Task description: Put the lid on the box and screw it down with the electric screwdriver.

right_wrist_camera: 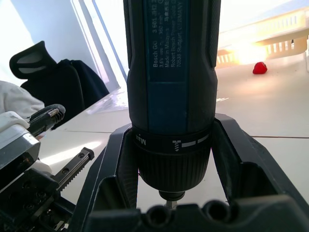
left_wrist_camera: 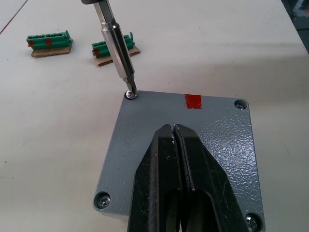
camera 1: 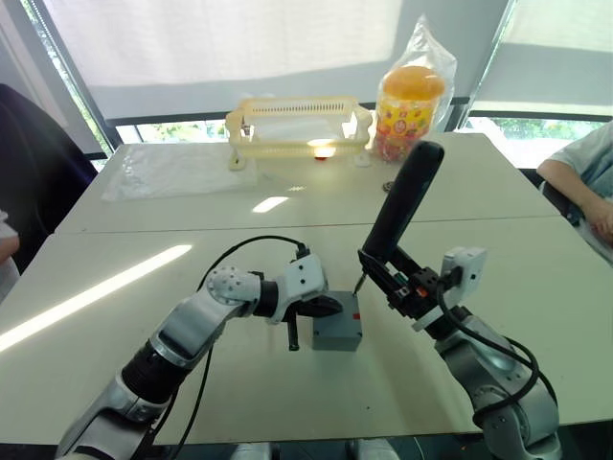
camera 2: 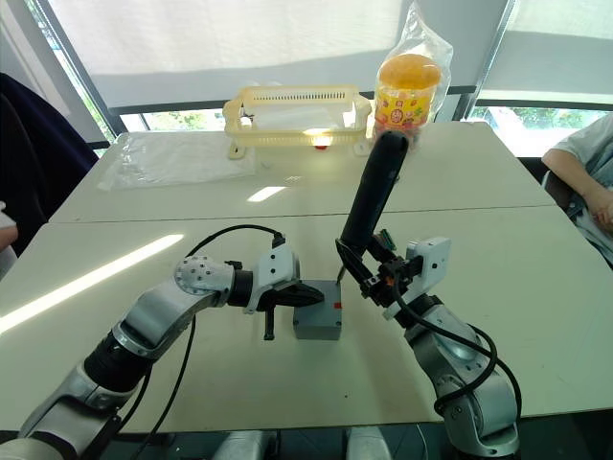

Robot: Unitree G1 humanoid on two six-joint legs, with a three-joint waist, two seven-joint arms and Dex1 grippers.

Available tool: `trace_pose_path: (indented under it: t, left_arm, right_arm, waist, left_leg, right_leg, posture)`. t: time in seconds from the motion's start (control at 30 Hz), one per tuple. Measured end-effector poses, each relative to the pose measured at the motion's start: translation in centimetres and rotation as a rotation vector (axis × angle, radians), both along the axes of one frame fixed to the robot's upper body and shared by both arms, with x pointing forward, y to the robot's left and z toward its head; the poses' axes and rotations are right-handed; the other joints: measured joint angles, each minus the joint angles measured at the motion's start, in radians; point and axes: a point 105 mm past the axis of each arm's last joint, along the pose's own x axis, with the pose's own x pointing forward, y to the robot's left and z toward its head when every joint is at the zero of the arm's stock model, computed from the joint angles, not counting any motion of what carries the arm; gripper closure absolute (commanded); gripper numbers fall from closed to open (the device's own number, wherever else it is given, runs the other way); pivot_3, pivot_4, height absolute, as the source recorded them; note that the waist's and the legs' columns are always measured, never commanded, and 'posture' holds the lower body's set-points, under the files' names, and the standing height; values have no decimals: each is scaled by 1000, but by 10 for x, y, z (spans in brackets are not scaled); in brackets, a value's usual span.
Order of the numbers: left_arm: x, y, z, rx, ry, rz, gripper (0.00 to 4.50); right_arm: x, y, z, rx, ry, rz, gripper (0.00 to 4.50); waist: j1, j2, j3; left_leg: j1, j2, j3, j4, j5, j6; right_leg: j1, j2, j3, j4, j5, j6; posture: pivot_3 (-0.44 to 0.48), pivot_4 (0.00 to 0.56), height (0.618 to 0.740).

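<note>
Touching corner screw (left_wrist_camera: 129, 94) (wrist close-up): bit (left_wrist_camera: 116, 46)

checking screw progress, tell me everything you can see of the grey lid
The flat square grey plastic lid has a pebbled finish and sits on the deeper grey box. A red mark lies near one edge, with a screw in each of three corners. At the fourth, the black electric screwdriver's metal bit meets the screw. The left pincer, shut, rests on top.

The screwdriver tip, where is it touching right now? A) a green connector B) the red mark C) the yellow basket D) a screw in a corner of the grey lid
D: the electric screwdriver has its metal bit seated on a corner screw of the lid, away from the red mark.
</note>
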Motion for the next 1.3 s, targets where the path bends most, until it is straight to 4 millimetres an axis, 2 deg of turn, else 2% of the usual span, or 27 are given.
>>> trace_pose_path:
  t: [0.77,1.3]
  left_arm:
    - [0,0,-1,5,-1,2,4500]
    - [-1,1,-5,18,3,5,4500]
  right_arm:
    - [1,4,-2,-62,-25,10,2759]
    - [7,5,-10,-146,-1,-12,2759]
  waist:
    - [0,-2,-1]
    - [3,-9,-8]
  left_leg:
    - [2,0,0,0,0,0]
    - [11,0,-1,-1,0,0]
  right_leg:
    - [2,0,0,0,0,0]
    - [13,-1,-1,-4,-5,-8]
  posture:
    - [0,150,740]
    - [0,150,740]
